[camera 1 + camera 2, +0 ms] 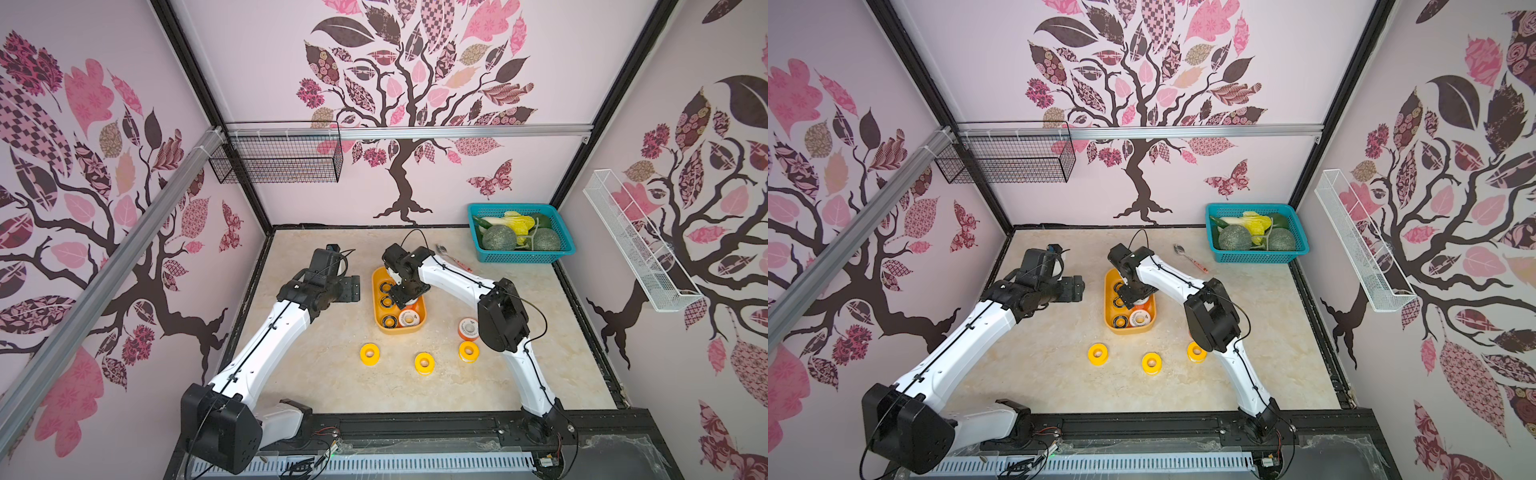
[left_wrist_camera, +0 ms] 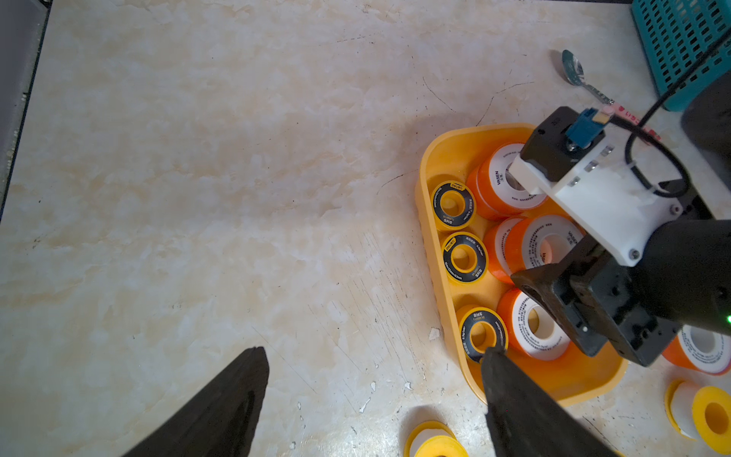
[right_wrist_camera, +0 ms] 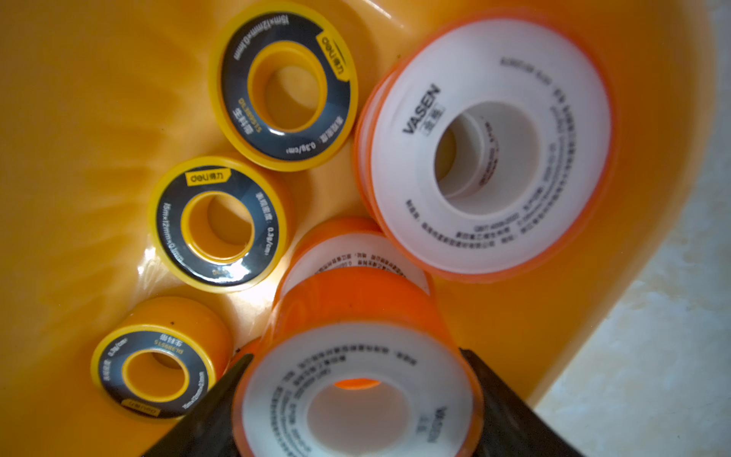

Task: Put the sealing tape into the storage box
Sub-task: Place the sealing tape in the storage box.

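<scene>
Tape roll (image 3: 395, 380) sits between the right tool's (image 3: 356, 353) fingers, inside storage box (image 3: 79, 99).

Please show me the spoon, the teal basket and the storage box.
spoon (image 1: 1179, 249): in a top view, its bowl
teal basket (image 1: 523, 256): in a top view, front wall
storage box (image 2: 455, 152): left wrist view, inner wall
</scene>
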`<state>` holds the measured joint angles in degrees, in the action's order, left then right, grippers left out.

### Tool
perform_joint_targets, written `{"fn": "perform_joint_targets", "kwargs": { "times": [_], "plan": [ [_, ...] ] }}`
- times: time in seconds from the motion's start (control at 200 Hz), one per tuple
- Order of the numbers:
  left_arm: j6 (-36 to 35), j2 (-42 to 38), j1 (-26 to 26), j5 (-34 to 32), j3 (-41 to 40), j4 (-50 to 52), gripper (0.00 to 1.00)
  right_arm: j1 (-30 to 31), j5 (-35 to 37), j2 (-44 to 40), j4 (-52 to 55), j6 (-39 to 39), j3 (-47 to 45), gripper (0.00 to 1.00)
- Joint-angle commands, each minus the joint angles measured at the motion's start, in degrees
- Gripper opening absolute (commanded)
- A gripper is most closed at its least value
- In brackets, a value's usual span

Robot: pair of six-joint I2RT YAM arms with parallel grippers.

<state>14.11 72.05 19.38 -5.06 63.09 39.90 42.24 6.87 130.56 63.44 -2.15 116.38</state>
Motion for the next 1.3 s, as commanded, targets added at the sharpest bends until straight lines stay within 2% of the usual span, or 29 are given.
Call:
{"fn": "perform_joint_targets", "kwargs": {
  "times": [0.0,0.51,0.84,1.065,1.296],
  "plan": [
    [0.2,0.5,-0.2,0.2,0.9,0.1,0.90,0.1,1.3,1.3,0.0,0.6,2.6,0.80],
    [0.1,0.5,-0.2,0.6,0.9,0.2,0.90,0.1,2.1,0.2,-0.1,0.8,2.3,0.82],
    [0.0,0.6,-0.2,0.7,0.9,0.2,0.90,0.0,1.9,-6.9,-3.8,2.0,-0.7,0.83],
    [0.0,0.6,-0.2,1.1,0.8,0.1,0.90,-2.4,-3.5,-14.5,-7.5,4.4,-6.0,0.83],
    [-0.8,1.3,-0.2,3.8,0.9,0.3,0.90,-8.9,-11.7,-24.0,-14.4,8.1,-19.2,0.83]
  ]
}}
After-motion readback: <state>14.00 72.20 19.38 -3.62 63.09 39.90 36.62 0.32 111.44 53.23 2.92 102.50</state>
